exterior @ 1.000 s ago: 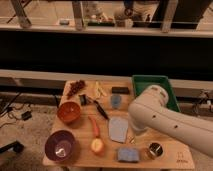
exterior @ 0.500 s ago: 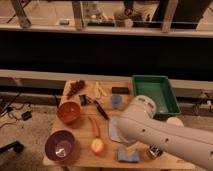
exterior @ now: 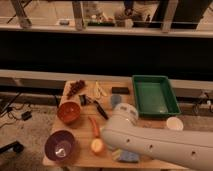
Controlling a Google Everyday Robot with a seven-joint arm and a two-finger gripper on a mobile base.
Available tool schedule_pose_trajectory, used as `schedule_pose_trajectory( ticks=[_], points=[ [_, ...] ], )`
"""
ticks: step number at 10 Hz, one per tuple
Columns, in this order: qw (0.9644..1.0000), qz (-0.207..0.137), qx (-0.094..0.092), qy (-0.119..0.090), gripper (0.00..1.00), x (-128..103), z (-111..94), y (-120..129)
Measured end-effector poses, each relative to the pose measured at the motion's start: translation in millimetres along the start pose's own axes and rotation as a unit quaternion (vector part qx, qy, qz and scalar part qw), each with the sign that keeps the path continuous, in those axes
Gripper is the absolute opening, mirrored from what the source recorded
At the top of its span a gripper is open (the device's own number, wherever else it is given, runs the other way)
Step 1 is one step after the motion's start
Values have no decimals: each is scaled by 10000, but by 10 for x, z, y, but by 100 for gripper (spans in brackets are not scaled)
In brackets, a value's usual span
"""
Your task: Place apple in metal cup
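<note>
The apple (exterior: pixel 97 145), yellow with a red-orange blush, lies near the front edge of the wooden table (exterior: pixel 82 159), just right of the purple bowl. The metal cup is hidden behind my thick white arm (exterior: pixel 150 141), which crosses the table's front right and ends just above and right of the apple. Only the tips of my gripper show in this view; its jaws stand wide and nothing is seen held.
A purple bowl (exterior: pixel 61 146) and an orange bowl (exterior: pixel 69 112) stand at the left, with a carrot (exterior: pixel 94 125) between them and the arm. A green tray (exterior: pixel 154 95) fills the back right, beside a pale cup (exterior: pixel 174 123). Grapes (exterior: pixel 76 88), a black tool (exterior: pixel 100 109) and a blue sponge (exterior: pixel 128 157) lie around.
The white arm has swung left and forward across the table's front. It now covers the metal cup and the pale blue cloth that showed before. The apple has not moved.
</note>
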Motion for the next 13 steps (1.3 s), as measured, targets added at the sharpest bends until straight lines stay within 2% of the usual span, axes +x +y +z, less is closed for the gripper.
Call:
schedule_pose_trajectory(
  ticks=[4, 6, 9, 13],
  points=[
    [9989, 128, -421, -161, 80, -152, 189, -28],
    [9978, 215, -551, -292, 80, -208, 286, -29],
    [9958, 294, -679, -541, 80, -274, 428, -15],
    [9919, 254, -677, -1047, 80, -405, 552, -95]
  ],
)
